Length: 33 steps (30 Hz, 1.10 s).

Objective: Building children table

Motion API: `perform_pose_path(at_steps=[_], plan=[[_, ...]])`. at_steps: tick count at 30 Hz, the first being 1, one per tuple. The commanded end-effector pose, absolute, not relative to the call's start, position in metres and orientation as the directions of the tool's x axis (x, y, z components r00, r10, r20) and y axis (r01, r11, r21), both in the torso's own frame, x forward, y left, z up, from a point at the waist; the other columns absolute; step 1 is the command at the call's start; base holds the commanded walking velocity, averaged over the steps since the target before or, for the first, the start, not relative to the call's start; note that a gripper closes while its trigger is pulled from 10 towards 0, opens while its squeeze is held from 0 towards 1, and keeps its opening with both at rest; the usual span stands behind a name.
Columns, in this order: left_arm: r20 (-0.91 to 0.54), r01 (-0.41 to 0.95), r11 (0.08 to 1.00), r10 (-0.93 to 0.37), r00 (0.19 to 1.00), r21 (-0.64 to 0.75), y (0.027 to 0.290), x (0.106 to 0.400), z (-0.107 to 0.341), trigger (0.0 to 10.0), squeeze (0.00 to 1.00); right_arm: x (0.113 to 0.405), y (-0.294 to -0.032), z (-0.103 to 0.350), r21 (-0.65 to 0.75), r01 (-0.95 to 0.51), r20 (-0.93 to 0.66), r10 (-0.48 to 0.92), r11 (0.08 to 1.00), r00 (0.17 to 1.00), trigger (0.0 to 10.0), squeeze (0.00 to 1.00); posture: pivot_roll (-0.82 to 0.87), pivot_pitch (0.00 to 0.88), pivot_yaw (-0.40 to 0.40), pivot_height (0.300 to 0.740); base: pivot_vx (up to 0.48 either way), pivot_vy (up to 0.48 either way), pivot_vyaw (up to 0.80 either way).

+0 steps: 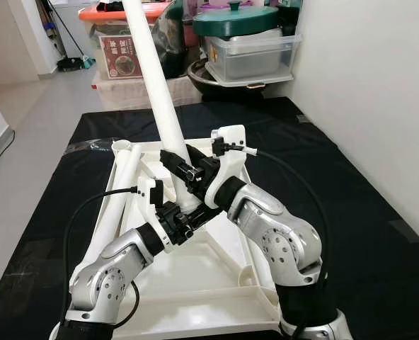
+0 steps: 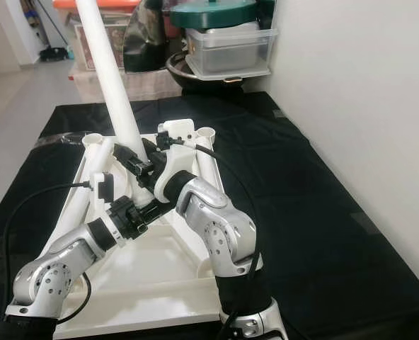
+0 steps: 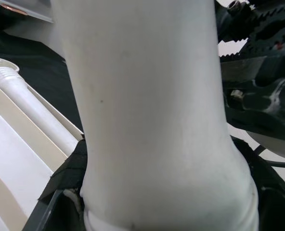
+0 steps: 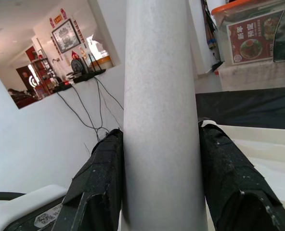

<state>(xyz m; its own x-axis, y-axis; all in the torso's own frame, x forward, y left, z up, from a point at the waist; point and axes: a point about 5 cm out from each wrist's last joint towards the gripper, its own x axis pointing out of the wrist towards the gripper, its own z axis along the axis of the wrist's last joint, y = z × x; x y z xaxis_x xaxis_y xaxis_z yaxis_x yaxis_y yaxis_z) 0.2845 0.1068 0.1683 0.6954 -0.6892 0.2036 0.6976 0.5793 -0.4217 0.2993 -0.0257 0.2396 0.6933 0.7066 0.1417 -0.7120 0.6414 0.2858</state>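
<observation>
A white children's table top (image 1: 216, 283) lies upside down on a black mat (image 1: 358, 212). A long white table leg (image 1: 153, 71) rises from its middle, leaning toward the far left. My right gripper (image 1: 185, 170) is shut on this leg, its black fingers (image 4: 99, 178) pressed against both sides of the leg (image 4: 161, 120). Just below it, my left gripper (image 1: 183, 216) is shut on the leg's flared lower end (image 3: 147, 120), close to the table's underside. A second white leg (image 1: 117, 198) lies along the table's left edge.
Round corner sockets (image 2: 208, 132) show at the table's far edge. Stacked storage boxes (image 1: 124, 49) and a clear container with a green lid (image 1: 252, 49) stand behind the mat. A white wall (image 1: 379, 106) runs along the right. Grey floor lies to the left.
</observation>
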Motion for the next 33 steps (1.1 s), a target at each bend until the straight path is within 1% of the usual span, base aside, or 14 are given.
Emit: perform_pose_path(at_steps=[1, 2, 5, 7, 9, 10, 11, 12, 20, 21, 30, 31, 32, 33], plan=[[0.17, 0.683, 0.625, -0.678, 0.715, -0.378, 0.11, 0.287, 0.166, 0.0, 0.0, 0.297, -0.023, 0.237, 0.322, -0.721, 0.146, 0.72, 0.614, 0.678, 0.0, 0.0, -0.01, 0.0, 0.011, 0.74, 0.0, 0.0, 0.0], [0.156, 0.683, 0.639, -0.68, 0.716, -0.354, 0.111, 0.287, 0.166, 0.0, 0.0, 0.297, -0.023, 0.236, 0.325, -0.725, 0.133, 0.729, 0.607, 0.671, 9.7, 0.0, -0.01, 0.0, 0.009, 0.74, 0.0, 0.0, 0.0], [0.133, 0.692, 0.654, -0.69, 0.711, -0.305, 0.113, 0.285, 0.164, 1.3, 0.0, 0.298, -0.023, 0.234, 0.332, -0.728, 0.115, 0.74, 0.6, 0.662, 10.0, 0.0, 0.0, 0.0, 0.006, 0.74, 0.0, 0.0, 0.0], [0.102, 0.713, 0.659, -0.713, 0.694, -0.241, 0.116, 0.281, 0.16, 3.8, 0.0, 0.298, -0.023, 0.232, 0.374, -0.721, 0.093, 0.75, 0.583, 0.655, 10.0, 0.0, 0.0, 0.0, 0.005, 0.74, 0.0, 0.0, 0.0], [0.092, 0.719, 0.659, -0.72, 0.688, -0.222, 0.117, 0.28, 0.159, 3.8, 0.0, 0.297, -0.024, 0.231, 0.396, -0.719, 0.088, 0.755, 0.571, 0.649, 10.0, 0.0, 0.0, 0.0, 0.005, 0.74, 0.0, 0.0, 0.0], [0.069, 0.733, 0.657, -0.735, 0.675, -0.179, 0.118, 0.277, 0.157, 6.1, 0.0, 0.298, -0.025, 0.23, 0.412, -0.718, 0.079, 0.763, 0.561, 0.642, 10.0, 1.0, 0.0, 0.0, 0.005, 0.74, 0.0, 0.0, 0.0], [0.05, 0.743, 0.651, -0.746, 0.664, -0.154, 0.121, 0.274, 0.155, 9.1, 0.0, 0.298, -0.026, 0.229, 0.413, -0.72, 0.07, 0.769, 0.557, 0.635, 10.0, 1.0, 0.01, 0.0, 0.003, 0.74, 0.0, 0.0, 0.0], [0.034, 0.753, 0.644, -0.757, 0.653, -0.134, 0.124, 0.272, 0.153, 9.9, 0.0, 0.299, -0.028, 0.229, 0.416, -0.72, 0.06, 0.773, 0.556, 0.632, 10.0, 1.0, 0.01, 0.0, 0.004, 0.74, 0.0, 0.0, 0.0], [-0.026, 0.79, 0.613, -0.79, 0.612, -0.025, 0.134, 0.265, 0.15, 10.0, 0.0, 0.308, -0.033, 0.232, 0.533, -0.668, 0.07, 0.76, 0.519, 0.647, 10.0, 0.93, 0.02, 0.0, 0.004, 0.74, 0.0, 0.0, 0.0], [-0.03, 0.793, 0.609, -0.793, 0.608, -0.012, 0.134, 0.265, 0.15, 10.0, 0.0, 0.308, -0.032, 0.232, 0.545, -0.668, 0.074, 0.764, 0.507, 0.641, 10.0, 0.0, 0.02, 0.0, 0.005, 0.74, 0.0, 0.0, 0.0], [-0.071, 0.85, 0.526, -0.847, 0.527, 0.036, 0.124, 0.254, 0.144, 10.0, 0.0, 0.304, -0.026, 0.221, 0.539, -0.673, 0.041, 0.782, 0.507, 0.622, 10.0, 0.0, 0.03, 0.0, 0.008, 0.74, 0.0, 0.0, 0.0], [-0.082, 0.859, 0.511, -0.855, 0.512, 0.037, 0.124, 0.251, 0.142, 10.0, 0.0, 0.305, -0.027, 0.221, 0.534, -0.671, 0.041, 0.778, 0.514, 0.628, 6.6, 0.0, 0.03, 0.0, 0.009, 0.74, 0.0, 0.0, 0.0], [-0.092, 0.866, 0.499, -0.861, 0.5, 0.036, 0.124, 0.249, 0.14, 10.0, 0.0, 0.306, -0.028, 0.221, 0.533, -0.671, 0.043, 0.776, 0.515, 0.63, 0.0, 0.0, 0.03, 0.0, 0.01, 0.74, 0.0, 0.0, 0.0], [-0.104, 0.873, 0.487, -0.867, 0.488, 0.04, 0.125, 0.246, 0.139, 10.0, 0.0, 0.306, -0.029, 0.223, 0.527, -0.676, 0.048, 0.776, 0.515, 0.629, 0.0, 0.0, 0.03, 0.0, 0.01, 0.74, 0.0, 0.0, 0.0]])
